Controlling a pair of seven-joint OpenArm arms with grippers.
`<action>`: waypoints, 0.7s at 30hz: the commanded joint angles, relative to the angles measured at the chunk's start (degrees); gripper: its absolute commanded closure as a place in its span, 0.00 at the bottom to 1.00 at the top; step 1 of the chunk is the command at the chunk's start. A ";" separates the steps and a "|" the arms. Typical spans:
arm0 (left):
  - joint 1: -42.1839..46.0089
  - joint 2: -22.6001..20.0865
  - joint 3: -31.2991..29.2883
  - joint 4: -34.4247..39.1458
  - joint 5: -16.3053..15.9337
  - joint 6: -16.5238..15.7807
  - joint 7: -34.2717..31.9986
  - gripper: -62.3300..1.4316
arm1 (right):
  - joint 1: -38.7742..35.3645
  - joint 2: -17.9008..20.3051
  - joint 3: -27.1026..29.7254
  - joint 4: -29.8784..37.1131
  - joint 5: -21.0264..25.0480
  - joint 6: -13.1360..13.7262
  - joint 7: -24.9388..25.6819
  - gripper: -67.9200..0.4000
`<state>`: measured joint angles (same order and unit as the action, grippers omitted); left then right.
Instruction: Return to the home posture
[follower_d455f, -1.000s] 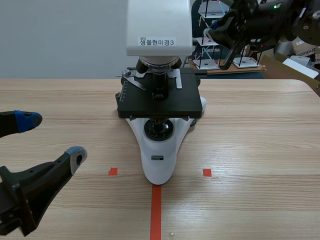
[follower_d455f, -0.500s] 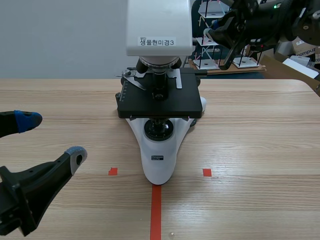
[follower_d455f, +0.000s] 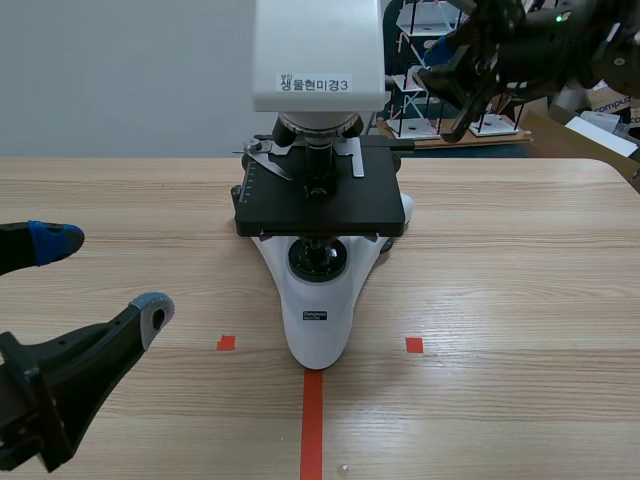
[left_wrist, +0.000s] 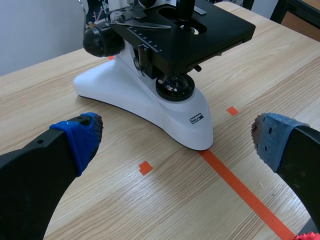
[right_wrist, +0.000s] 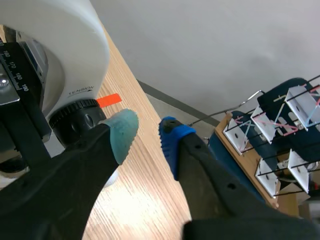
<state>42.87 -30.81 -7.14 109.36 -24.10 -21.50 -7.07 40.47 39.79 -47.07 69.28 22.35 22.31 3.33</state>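
**Position.** The left end effector (follower_d455f: 104, 275) sits low over the bench (follower_d455f: 520, 260), at 8 o'clock from the microscope (follower_d455f: 320, 200). Its fingers are spread wide and hold nothing. The right end effector (right_wrist: 147, 132) is raised at 1 o'clock from the microscope, just beside the white head (follower_d455f: 318, 50) and near the focus knob (right_wrist: 80, 117). Its pads stand a narrow gap apart, with nothing between them.

**Handling.** The task calls for no grasp; the only things to move are the two arms. The microscope is probably heavy and rigid, with fragile optics and a fine-geared stage (follower_d455f: 320, 205). A knock from a retreating finger could shift its focus or chip a lens. If it ever had to be taken hold of, the white base (follower_d455f: 318, 320) or the upright limb would be the sound places, never the stage, clips or knobs. The right arm has the tighter clearance, so a path away from the head, toward 3 o'clock, looks safest.

**Count.**
- Microscopes: one
- End effectors: two, both unloaded
- Tape marks in the scene view: one line (follower_d455f: 312, 425) and two squares
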 joint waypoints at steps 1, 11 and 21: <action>0.11 0.15 0.15 0.94 -0.52 -0.09 -0.63 0.00 | -1.36 2.14 3.89 2.38 0.42 -0.44 0.68 0.63; 0.11 0.15 0.15 0.94 -0.52 -0.09 -0.63 0.00 | -24.22 3.52 26.05 14.34 0.42 -3.52 0.94 0.26; 0.11 0.15 0.15 0.94 -0.52 -0.09 -0.63 0.00 | -52.54 0.31 46.64 26.05 1.95 -3.50 4.61 0.03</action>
<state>42.87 -30.81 -7.14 109.36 -24.10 -21.50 -7.07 -12.38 40.53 -0.99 94.96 23.53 19.09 6.59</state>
